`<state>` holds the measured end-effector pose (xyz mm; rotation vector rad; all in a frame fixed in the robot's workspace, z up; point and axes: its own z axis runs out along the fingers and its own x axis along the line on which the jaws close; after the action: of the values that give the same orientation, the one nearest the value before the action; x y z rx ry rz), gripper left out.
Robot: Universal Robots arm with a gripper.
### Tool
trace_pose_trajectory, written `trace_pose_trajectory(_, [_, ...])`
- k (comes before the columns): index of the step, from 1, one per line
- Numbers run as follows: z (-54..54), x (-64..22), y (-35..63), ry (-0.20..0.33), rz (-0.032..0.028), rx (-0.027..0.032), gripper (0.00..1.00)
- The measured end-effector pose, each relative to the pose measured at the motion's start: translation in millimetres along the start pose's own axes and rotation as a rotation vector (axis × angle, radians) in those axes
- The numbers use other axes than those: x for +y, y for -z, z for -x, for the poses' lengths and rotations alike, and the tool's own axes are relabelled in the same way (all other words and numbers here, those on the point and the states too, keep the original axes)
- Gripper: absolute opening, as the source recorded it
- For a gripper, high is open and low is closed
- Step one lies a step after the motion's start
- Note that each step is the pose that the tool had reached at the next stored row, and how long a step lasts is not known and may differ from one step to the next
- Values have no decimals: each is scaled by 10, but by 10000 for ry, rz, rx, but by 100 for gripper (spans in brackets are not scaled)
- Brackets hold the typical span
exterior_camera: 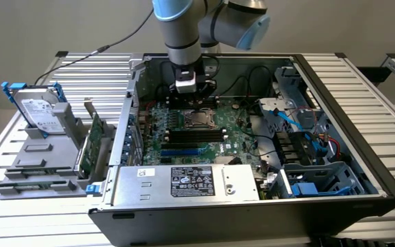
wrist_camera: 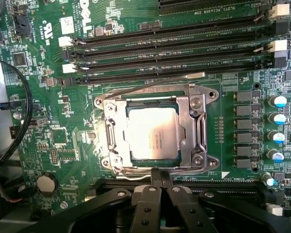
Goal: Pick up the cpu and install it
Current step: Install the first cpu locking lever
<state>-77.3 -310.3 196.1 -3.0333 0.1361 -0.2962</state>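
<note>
The cpu (wrist_camera: 152, 133) sits flat in the motherboard (wrist_camera: 53, 136) socket, framed by the socket's metal bracket (wrist_camera: 196, 131), with its dull silver top exposed. In the wrist view the gripper (wrist_camera: 161, 175) is just beside the bracket's edge. Its fingertips are pressed together and hold nothing. In the exterior view the gripper (exterior_camera: 194, 95) hangs inside the open computer case (exterior_camera: 362, 154), just behind the cpu (exterior_camera: 199, 119). Memory slots (wrist_camera: 169, 53) run alongside the socket. A hard drive (exterior_camera: 38, 110) stands outside the case, on the exterior view's left.

Robotics lab bench: slatted aluminium table (exterior_camera: 362, 87), opened computer tower (exterior_camera: 183, 218), grey parts rack (exterior_camera: 39, 164).
</note>
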Motion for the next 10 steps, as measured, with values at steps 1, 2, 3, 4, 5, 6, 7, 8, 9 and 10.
trace_pose_trajectory(1, [0, -5, -2, -38, 8, 3, 11])
trace_pose_trajectory(2, [0, -9, -3, -78, 19, 4, 11])
trace_pose_trajectory(3, [0, -12, -4, -123, 30, 5, 11])
trace_pose_trajectory(4, [0, -15, -5, -168, 43, 8, 11])
trace_pose_trajectory(5, [0, -17, -7, -213, 59, 11, 11])
trace_pose_trajectory(6, [0, -18, -7, -253, 78, 13, 11])
trace_pose_trajectory(7, [0, -21, -8, -290, 97, 14, 11])
trace_pose_trajectory(8, [0, -23, -9, -322, 115, 13, 11])
trace_pose_trajectory(9, [0, -25, -9, -350, 132, 6, 11])
trace_pose_trajectory(10, [0, -26, -9, -374, 146, -6, 11])
